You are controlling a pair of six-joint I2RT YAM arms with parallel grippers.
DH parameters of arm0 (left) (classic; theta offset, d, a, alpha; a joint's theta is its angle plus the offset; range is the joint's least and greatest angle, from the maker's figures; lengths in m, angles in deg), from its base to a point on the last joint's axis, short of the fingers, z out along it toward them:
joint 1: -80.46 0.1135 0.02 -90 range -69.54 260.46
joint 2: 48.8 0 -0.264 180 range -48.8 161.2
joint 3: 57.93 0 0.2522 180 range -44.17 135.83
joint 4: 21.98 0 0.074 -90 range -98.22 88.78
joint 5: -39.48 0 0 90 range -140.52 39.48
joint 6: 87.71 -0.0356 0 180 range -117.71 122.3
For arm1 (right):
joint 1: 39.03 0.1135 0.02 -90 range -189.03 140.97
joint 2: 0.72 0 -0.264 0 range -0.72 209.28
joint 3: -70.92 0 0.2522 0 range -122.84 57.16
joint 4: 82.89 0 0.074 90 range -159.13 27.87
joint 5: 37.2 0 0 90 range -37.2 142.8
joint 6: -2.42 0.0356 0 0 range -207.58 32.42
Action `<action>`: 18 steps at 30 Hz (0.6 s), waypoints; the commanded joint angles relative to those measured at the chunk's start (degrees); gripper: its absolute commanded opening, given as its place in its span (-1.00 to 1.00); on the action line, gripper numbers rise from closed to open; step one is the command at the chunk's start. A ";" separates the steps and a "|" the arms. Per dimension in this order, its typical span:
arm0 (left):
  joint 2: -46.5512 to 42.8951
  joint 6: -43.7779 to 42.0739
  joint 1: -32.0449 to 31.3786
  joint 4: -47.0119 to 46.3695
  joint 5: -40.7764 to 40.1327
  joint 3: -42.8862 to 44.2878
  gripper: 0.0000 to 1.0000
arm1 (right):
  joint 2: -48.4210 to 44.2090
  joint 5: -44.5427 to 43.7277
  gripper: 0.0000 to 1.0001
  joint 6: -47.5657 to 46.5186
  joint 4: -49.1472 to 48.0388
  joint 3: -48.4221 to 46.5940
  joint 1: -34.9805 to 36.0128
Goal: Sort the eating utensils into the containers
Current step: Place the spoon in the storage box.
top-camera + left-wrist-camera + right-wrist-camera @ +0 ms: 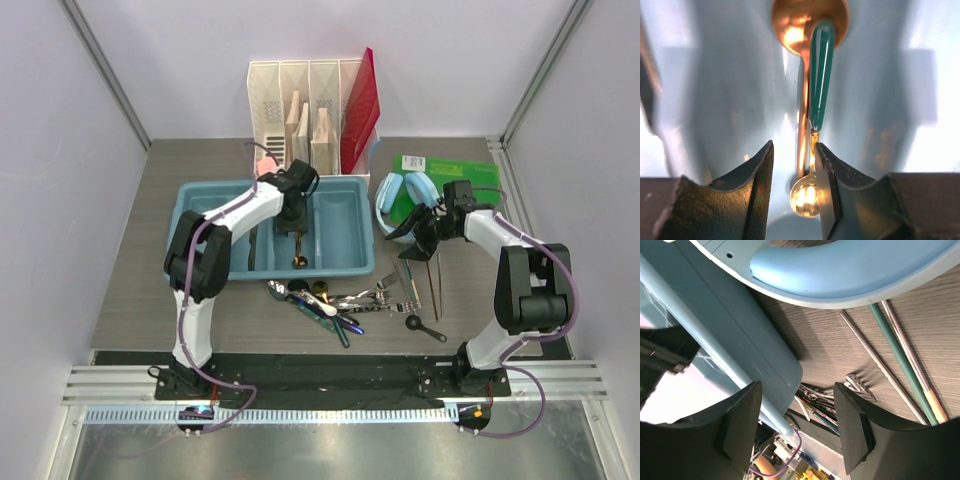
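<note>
Wood-grain table (130,285) w/ blue tray (345,235), loose utensils (345,298), headphones (410,190), white organizer (268,95)

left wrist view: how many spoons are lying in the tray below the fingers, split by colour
all-gold spoon: 1
gold spoon with green handle: 1
total: 2

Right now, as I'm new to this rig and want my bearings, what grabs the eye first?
The blue tray mid-table, with the left tool over two spoons in one compartment. In front of it lies a tangled cutlery pile; a red folder stands in the organizer at the back.
</note>
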 commanded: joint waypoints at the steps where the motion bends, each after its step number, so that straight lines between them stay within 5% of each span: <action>1: -8.89 -0.75 -0.08 -4.19 -3.05 -1.60 -0.22 | -3.31 -0.20 0.29 0.18 0.43 -0.45 -0.11; 6: -18.99 -2.51 -0.08 -8.49 -2.18 -5.82 -0.04 | -5.07 -1.08 0.29 0.62 0.34 0.78 -0.11; 11: -26.89 -2.17 -0.26 -5.34 6.07 -9.59 -0.18 | -7.36 -2.13 0.29 0.80 0.34 2.28 -0.11; 18: -45.85 6.61 -4.39 -5.58 12.50 -31.61 -0.08 | -9.21 -3.72 0.29 2.11 0.34 3.33 -0.02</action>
